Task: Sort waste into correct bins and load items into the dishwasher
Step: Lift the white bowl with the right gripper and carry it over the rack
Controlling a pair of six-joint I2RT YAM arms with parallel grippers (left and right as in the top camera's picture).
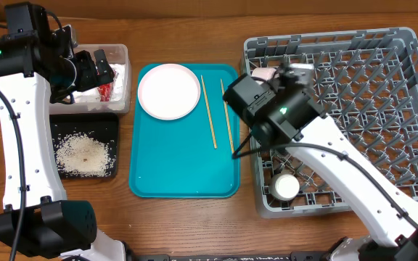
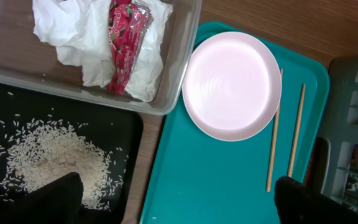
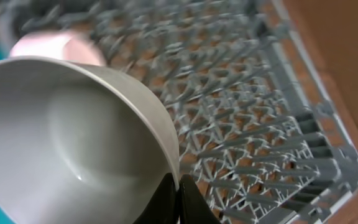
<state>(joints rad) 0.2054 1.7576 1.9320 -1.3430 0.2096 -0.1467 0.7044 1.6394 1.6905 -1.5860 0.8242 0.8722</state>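
White bowl (image 3: 73,143) pinched at the rim by right gripper (image 3: 178,200), jaws closed on the wall. Held tilted above the left part of the rack (image 3: 260,124), just in front of a pink dish (image 3: 61,46) already among the pegs. Judged step: seating the bowl.

Lower slowly, steering the rim into a free row of pegs beside the pink dish, never onto peg tips. Keep the tilt, for leaning against a peg. Let go only once resting, then lift straight up to avoid dragging. Mind the thin rim grip: likely to swing or slip on first contact. Stay clear of the cup (image 1: 286,187) at the rack's near corner.

Left gripper (image 2: 185,200) wide apart, empty, above tub (image 2: 185,56) and black tray (image 2: 5,99). Napkin (image 2: 79,31) and red scrap (image 2: 126,37) in the tub, rice (image 2: 55,162) on the black tray.

Yet to load: plate (image 1: 168,90) and chopsticks (image 1: 208,110), both on the teal tray (image 2: 216,180)
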